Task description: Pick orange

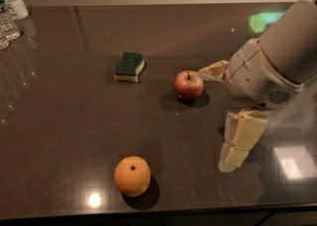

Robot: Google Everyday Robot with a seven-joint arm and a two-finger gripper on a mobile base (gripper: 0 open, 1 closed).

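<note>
Dark-grey counter (74, 136): orange (132, 175) near front edge; jaws spread wide, empty, beside apple (188, 85), apart from orange.

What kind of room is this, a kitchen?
Probably a kitchen or break room: a dark, shiny countertop holds an orange, an apple and a dish sponge, with water bottles at a far corner. The robot's gripper hangs open beside the apple.
</note>
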